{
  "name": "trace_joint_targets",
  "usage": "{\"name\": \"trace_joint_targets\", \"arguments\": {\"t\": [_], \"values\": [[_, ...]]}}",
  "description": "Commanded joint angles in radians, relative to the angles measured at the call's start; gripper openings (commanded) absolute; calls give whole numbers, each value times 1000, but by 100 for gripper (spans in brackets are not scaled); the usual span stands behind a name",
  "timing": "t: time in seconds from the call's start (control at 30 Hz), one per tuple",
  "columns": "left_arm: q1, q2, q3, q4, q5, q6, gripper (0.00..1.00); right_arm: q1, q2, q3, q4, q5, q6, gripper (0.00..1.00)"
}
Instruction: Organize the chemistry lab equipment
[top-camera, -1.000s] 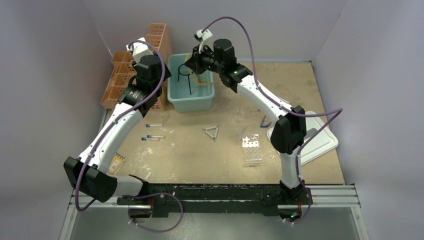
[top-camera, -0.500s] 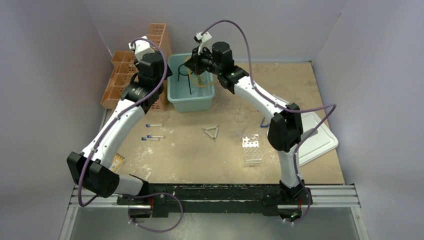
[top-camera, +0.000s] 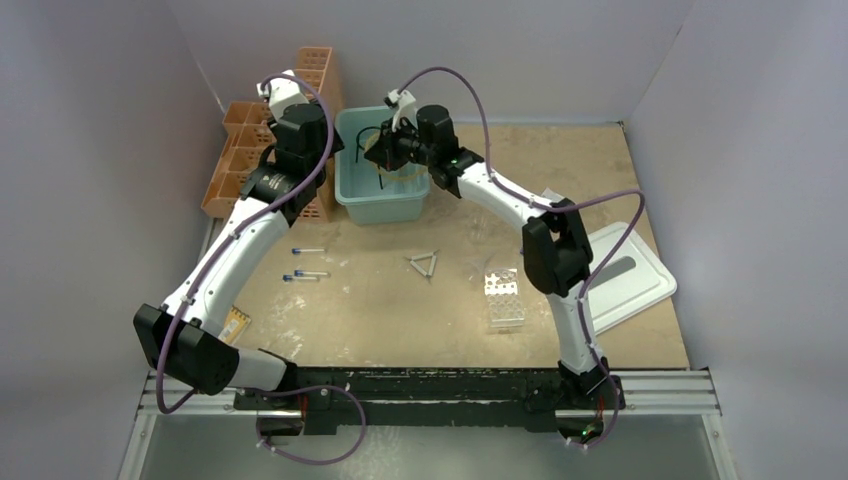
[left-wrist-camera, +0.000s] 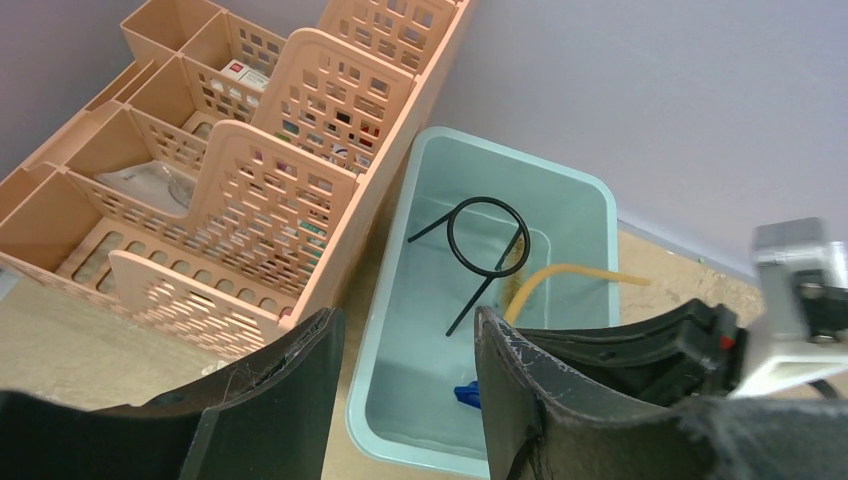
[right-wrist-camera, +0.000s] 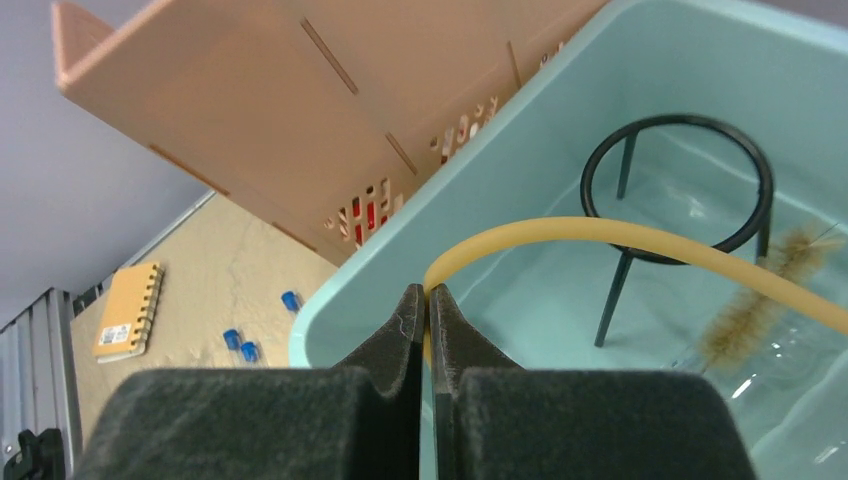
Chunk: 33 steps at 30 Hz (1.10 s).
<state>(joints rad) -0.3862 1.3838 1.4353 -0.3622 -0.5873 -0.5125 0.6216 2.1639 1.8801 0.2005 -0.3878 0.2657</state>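
Right gripper (right-wrist-camera: 428, 296): fingers were clamped on the end of the amber hose (right-wrist-camera: 620, 232), just above the rim of the teal bin (right-wrist-camera: 372, 292) on the side facing the orange lattice rack (right-wrist-camera: 300, 110).
Left gripper (left-wrist-camera: 405, 320): fingers stood apart and held nothing; it hung above the gap between the orange lattice rack and the bin.
Amber hose: it ran from the right gripper in an arc across the inside of the bin, passing in front of the black wire ring (right-wrist-camera: 612, 300).
Black wire ring: it sat inside the bin, ring uppermost in the right wrist view, with its legs reaching down to the bin floor.
Other bin contents: a brown bristle brush (right-wrist-camera: 745, 310) lay beside the ring, with clear glassware (right-wrist-camera: 775, 372) below it; a small blue object (left-wrist-camera: 464, 394) lay on the floor, too hidden to identify.
Blue-capped tubes (top-camera: 308, 250): three lay on the table (top-camera: 380, 310) to the left of centre, well apart from the bin.
Wire triangle (top-camera: 425, 264): it lay flat near the table's middle.
Clear tube rack (top-camera: 504, 298): it stood to the right of the triangle, close beside the right arm.
White lid (top-camera: 640, 285): it lay at the right edge of the table.
Small orange notepad (right-wrist-camera: 128, 310): it lay at the left near edge, beside the left arm.
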Motion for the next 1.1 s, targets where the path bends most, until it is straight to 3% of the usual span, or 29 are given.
{"name": "trace_joint_targets", "arguments": {"t": [0.0,0.63,0.93,1.07], "values": [[12,-4,41,17,6,18,50,8,20,27,48,-55,15,0],[15,-32,18,10,19,28,50,72,71,67,-1,-37,-10,1],[16,-57,14,3,22,30,50,74,21,109,-62,34,11,35],[16,-66,15,0,37,28,51,73,-29,95,-84,78,26,44]]}}
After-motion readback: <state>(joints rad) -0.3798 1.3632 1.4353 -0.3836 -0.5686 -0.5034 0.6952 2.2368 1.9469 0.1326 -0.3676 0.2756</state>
